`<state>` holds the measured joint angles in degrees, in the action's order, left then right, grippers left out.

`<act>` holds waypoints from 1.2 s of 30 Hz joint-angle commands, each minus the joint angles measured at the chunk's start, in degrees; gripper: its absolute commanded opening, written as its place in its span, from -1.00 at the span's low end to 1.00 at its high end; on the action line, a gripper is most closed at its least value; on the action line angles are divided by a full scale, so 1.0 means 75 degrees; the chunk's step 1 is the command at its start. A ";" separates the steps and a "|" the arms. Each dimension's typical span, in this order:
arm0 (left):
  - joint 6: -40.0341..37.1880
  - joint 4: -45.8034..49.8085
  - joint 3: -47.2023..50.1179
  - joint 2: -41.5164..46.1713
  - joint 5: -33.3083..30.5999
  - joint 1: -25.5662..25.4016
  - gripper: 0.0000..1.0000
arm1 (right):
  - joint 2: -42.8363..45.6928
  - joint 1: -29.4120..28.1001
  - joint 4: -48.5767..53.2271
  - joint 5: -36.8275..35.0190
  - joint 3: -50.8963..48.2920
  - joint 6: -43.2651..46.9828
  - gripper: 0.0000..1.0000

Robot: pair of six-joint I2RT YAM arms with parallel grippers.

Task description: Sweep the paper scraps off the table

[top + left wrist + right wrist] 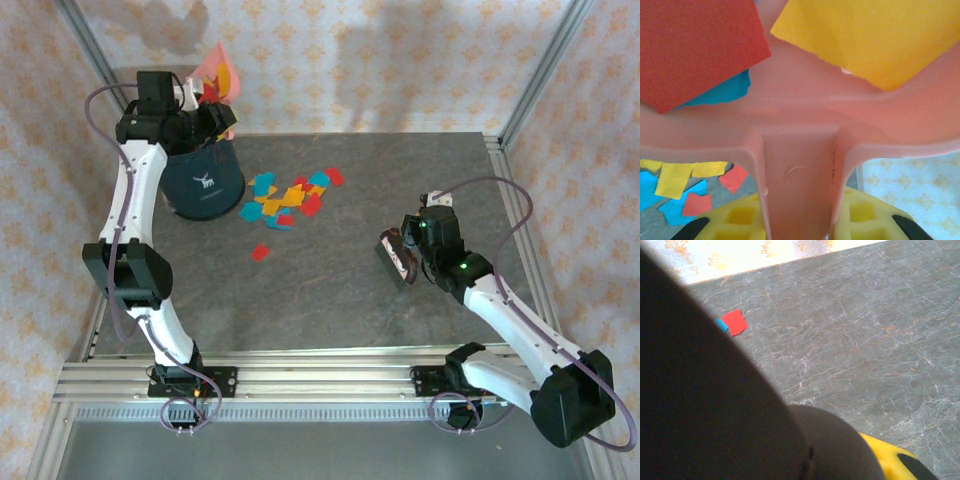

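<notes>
Table (330, 300): dark grey stone pattern, bare over most of its near and right parts. The left arm reaches to the far-left corner, where a dark blue bin (203, 182) stands on the table. The left gripper (207, 112) is clamped on the handle of the pink dustpan (220, 72), which it holds raised and tipped above the bin; judged reason: the load should slide into the bin, not back onto the table. The left wrist view confirms the grip, with the handle running between the yellow fingers (740, 220). The pan carries a red (695, 45), a yellow and a teal piece, not yet tipped out. The right gripper (418, 243) is held well above the table at the right side, well apart from the pile, closed on a brush (397, 257) whose head is toward the table. It is probably kept clear while the pan empties. In the right wrist view the dark brush body (715, 405) blocks the jaws, so this grip is judged from the overhead view. Scraps (288, 197): the main cluster lies flat on the table just right of the bin. The pieces are small, irregular and overlapping, in red, yellow-orange and teal. One red scrap (261, 252) lies alone, nearer the arms. Judgement: task partway done, one load in the pan and most scraps unswept.
</notes>
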<state>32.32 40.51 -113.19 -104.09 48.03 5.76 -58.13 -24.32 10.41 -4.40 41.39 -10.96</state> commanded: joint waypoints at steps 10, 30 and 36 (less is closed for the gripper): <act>0.2652 -0.3486 0.1855 0.0750 0.0772 0.0440 -1.00 | -0.0177 0.0008 0.0587 0.0189 0.0165 -0.0118 -1.00; 0.6074 -0.7371 0.3584 0.0994 0.0893 0.0558 -1.00 | -0.0296 0.0017 0.0568 0.0259 0.0201 -0.0133 -1.00; 0.7262 -0.8730 0.4080 0.0939 0.0827 0.0574 -1.00 | -0.0325 0.0019 0.0557 0.0277 0.0224 -0.0133 -1.00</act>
<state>80.20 -14.83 -84.33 -98.61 53.63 9.54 -59.72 -24.32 10.68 -2.96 42.39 -12.01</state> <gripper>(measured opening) 0.239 0.253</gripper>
